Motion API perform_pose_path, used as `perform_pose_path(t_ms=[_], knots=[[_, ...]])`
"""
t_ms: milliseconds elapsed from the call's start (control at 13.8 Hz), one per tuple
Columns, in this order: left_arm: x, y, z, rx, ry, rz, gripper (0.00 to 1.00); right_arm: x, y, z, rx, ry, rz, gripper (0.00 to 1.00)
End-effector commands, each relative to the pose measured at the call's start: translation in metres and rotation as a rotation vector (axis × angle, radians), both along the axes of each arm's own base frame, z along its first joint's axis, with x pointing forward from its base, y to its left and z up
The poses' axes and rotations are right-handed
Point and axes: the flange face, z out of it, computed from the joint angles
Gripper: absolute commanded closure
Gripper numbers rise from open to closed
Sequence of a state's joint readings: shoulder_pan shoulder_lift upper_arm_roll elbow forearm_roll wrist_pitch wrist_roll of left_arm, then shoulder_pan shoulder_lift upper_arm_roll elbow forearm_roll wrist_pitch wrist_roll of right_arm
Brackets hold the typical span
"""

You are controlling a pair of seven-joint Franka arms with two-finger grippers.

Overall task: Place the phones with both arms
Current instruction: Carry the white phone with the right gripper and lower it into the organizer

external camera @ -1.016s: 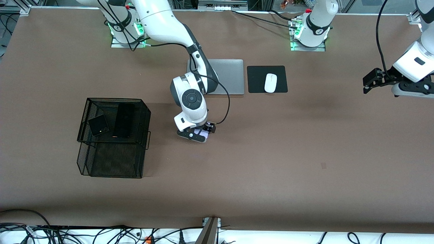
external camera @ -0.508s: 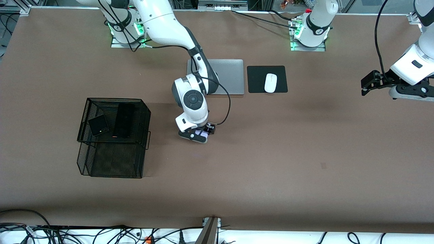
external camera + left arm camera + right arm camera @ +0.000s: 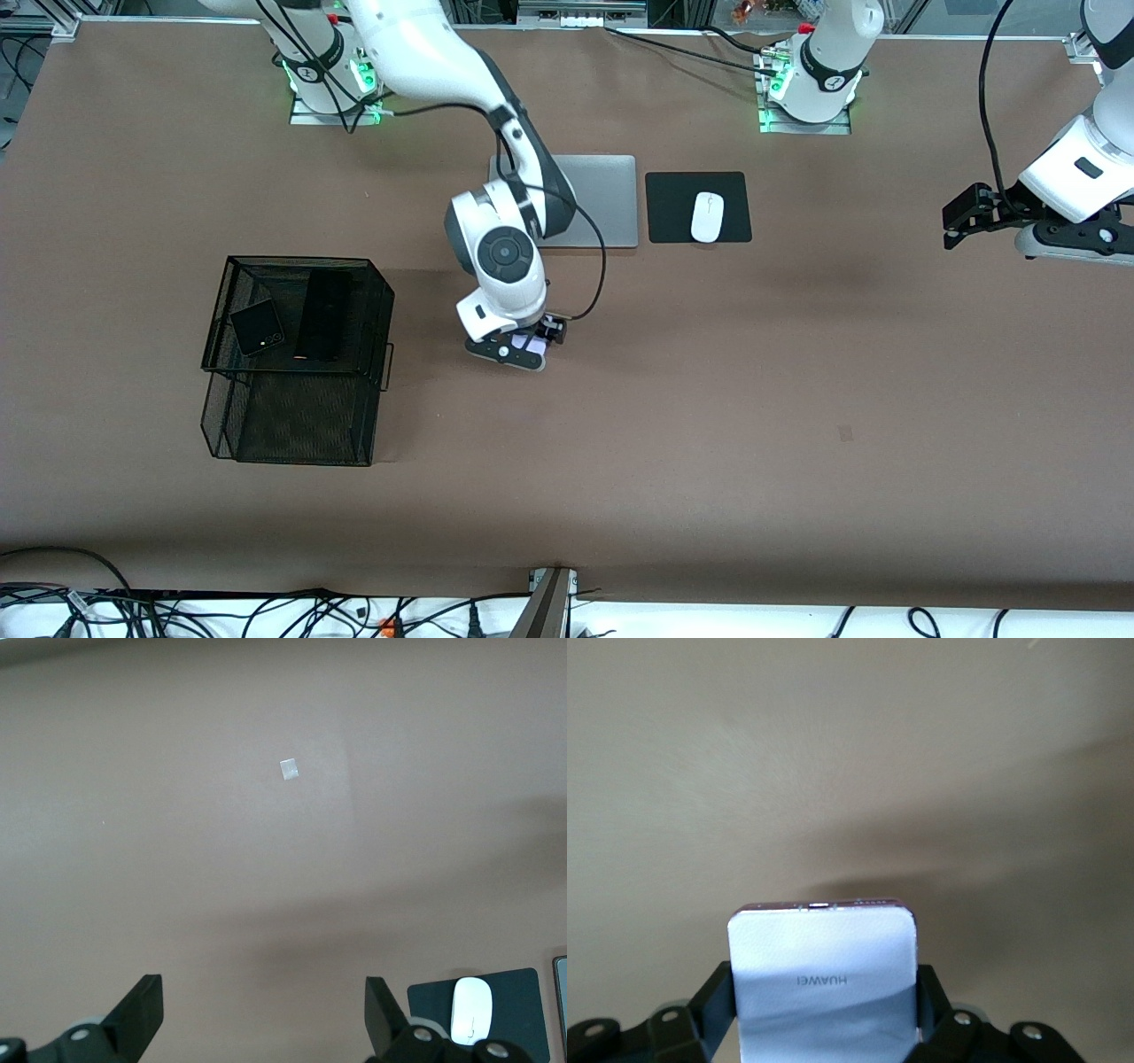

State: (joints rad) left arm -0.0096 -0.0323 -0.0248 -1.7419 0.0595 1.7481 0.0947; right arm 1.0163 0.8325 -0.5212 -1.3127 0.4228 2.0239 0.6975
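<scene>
My right gripper (image 3: 523,347) is shut on the small squarish white-lilac phone (image 3: 525,341), low over the middle of the table. In the right wrist view the phone (image 3: 822,979) fills the gap between both fingers (image 3: 713,999), its free end pointing away from the wrist. The small squarish black phone (image 3: 258,326) and the long slim black phone (image 3: 323,315) lie side by side on the top tier of a black mesh basket (image 3: 297,416). My left gripper (image 3: 953,227) hangs open and empty over the left arm's end of the table, with only bare table between the fingers of my left gripper (image 3: 264,1014).
A silver laptop (image 3: 594,199) lies closed near the robots' bases, partly covered by the right arm. Beside it a white mouse (image 3: 707,216) rests on a black pad (image 3: 697,206); the mouse (image 3: 472,1007) also shows in the left wrist view. A small pale tape mark (image 3: 288,769) sits on the table.
My right gripper has shut on the white-lilac phone and its wrist has risen a little. The left gripper drifted slightly toward the left arm's base, then held still.
</scene>
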Motion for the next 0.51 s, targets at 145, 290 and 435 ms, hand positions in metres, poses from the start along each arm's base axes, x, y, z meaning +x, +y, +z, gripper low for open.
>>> perform_pose_path(t_ms=[145,290,435], knots=[[0.003,0.004,0.007,-0.026,0.007,-0.009,0.0,0.035,-0.106,0.134,0.013,0.048,0.168,0.76],[0.003,0.005,0.006,-0.026,0.008,-0.007,0.0,0.055,-0.162,0.149,0.012,0.063,0.251,0.76],[0.003,0.006,0.006,-0.026,0.01,-0.006,0.0,0.078,-0.231,0.159,-0.003,0.054,0.338,0.76]])
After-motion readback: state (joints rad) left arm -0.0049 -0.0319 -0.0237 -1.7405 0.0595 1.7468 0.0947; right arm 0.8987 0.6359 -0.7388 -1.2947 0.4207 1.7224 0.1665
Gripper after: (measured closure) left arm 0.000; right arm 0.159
